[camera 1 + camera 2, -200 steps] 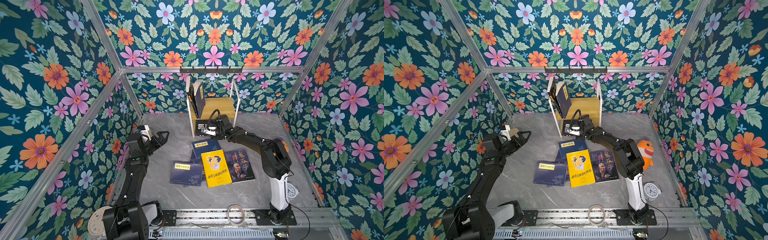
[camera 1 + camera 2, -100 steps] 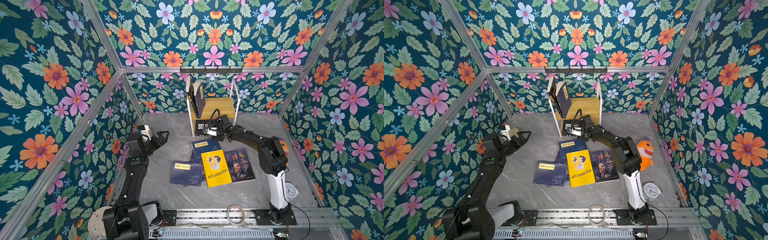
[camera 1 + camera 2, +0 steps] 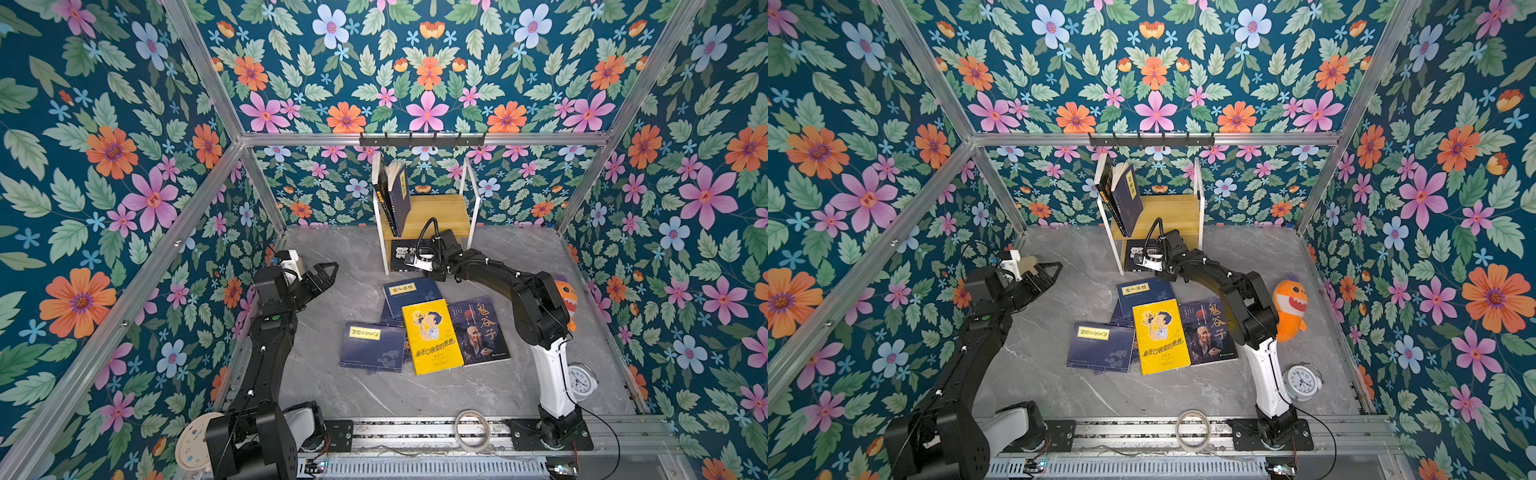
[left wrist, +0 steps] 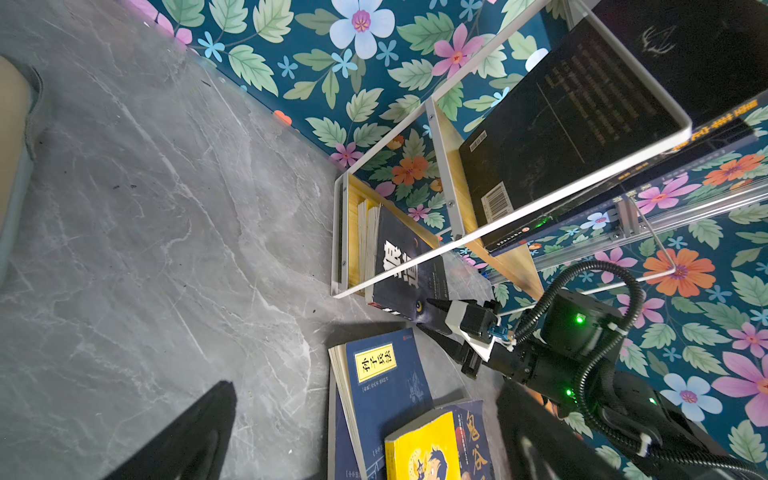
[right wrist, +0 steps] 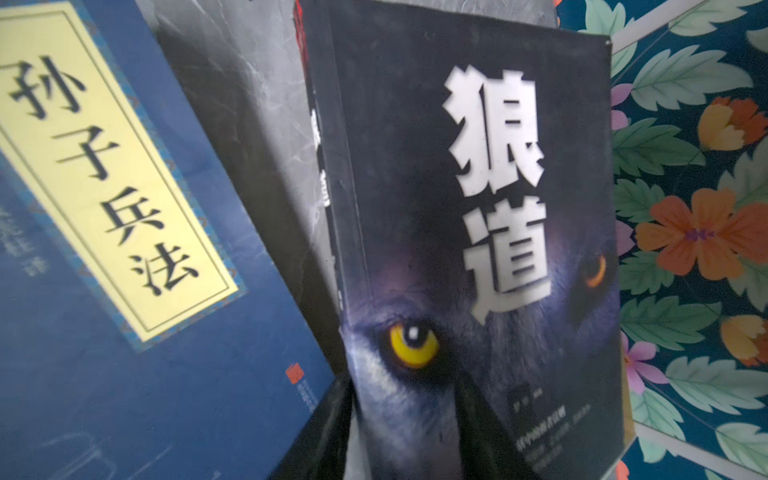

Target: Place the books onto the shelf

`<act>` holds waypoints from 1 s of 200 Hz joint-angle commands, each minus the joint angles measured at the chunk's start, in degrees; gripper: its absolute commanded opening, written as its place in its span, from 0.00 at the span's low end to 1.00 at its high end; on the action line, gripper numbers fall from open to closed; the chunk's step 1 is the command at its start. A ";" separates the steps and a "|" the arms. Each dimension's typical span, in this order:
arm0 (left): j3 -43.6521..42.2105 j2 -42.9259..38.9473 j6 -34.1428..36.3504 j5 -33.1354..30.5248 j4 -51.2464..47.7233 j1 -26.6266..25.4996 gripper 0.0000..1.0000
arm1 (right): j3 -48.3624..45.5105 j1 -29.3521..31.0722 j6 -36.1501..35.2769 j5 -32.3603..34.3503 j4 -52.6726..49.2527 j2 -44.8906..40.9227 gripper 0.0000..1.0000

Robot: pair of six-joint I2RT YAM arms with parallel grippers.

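Observation:
The shelf (image 3: 436,208) stands at the back wall, and two dark books (image 3: 399,199) lean on the left of its top board. A wolf-face book (image 5: 478,208) lies flat on the lower tier, its near edge sticking out. My right gripper (image 3: 409,262) is closing on that edge, one finger before the cover and one behind. On the floor lie a navy book (image 3: 409,291), a second navy book (image 3: 372,347), a yellow book (image 3: 432,336) and an old-man portrait book (image 3: 480,328). My left gripper (image 3: 328,276) hangs open and empty, left of the pile.
An orange shark plush (image 3: 1289,307) and a white alarm clock (image 3: 1302,382) sit by the right arm's base. A tape roll (image 3: 471,430) lies on the front rail. A black hook rail (image 3: 422,141) hangs above the shelf.
The right gripper's jaws have narrowed onto the wolf-face book's edge, and its arm has shifted slightly toward the shelf. The left arm has not moved.

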 commanded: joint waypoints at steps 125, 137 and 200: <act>-0.08 -0.26 0.63 -0.13 0.66 0.04 1.00 | 3.25 -1.34 0.25 -2.59 -0.04 1.77 0.33; -0.08 -0.25 0.63 -0.13 0.55 0.01 1.00 | 3.45 -1.39 0.86 -3.22 -0.21 1.77 0.33; -0.12 0.12 0.46 -0.13 0.80 -0.04 1.00 | 4.89 0.15 5.69 -7.42 -0.17 1.34 0.51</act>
